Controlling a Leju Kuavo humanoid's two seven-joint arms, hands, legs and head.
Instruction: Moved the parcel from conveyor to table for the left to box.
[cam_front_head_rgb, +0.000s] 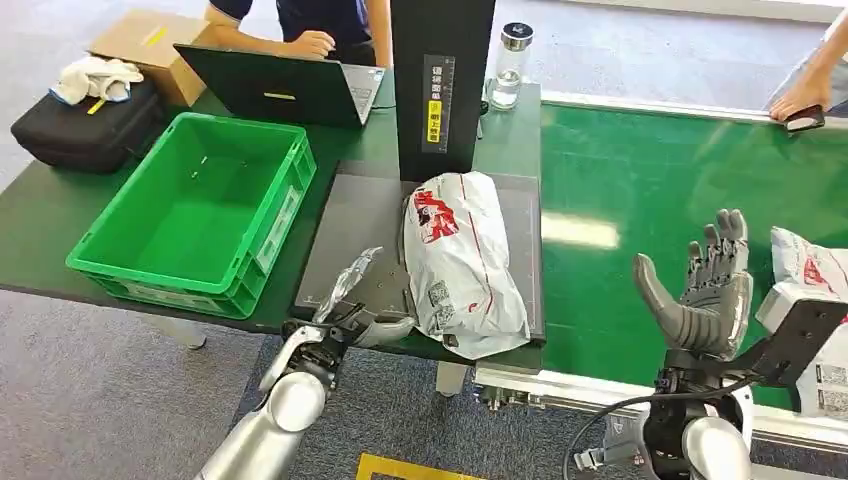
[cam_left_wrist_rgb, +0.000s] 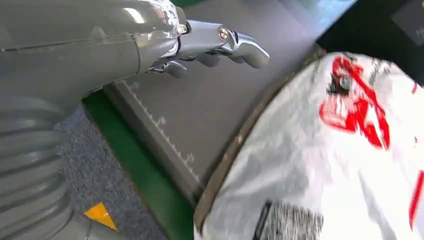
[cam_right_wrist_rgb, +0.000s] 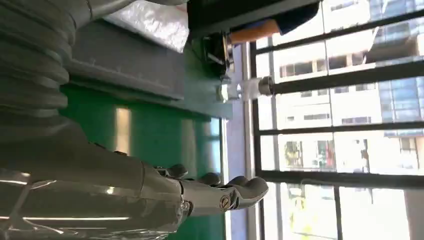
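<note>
Grey mat (cam_front_head_rgb: 365, 215) | parcel (cam_front_head_rgb: 460, 262): white crinkled bag, red print

We record one parcel (cam_front_head_rgb: 462, 262), a soft white plastic mailer bag with red printing and dark label patches, lying flat and lengthwise on the grey mat (cam_front_head_rgb: 360, 230) of the table (cam_front_head_rgb: 40, 215), its long axis running from about 12 to 5 o'clock with the lower end overhanging the near table edge. At 9 o'clock from it sits the box (cam_front_head_rgb: 196, 213), an open green plastic crate, upright. At 3 o'clock we note the green conveyor (cam_front_head_rgb: 640, 190), with a second white parcel (cam_front_head_rgb: 815, 270) at its right edge.
</note>
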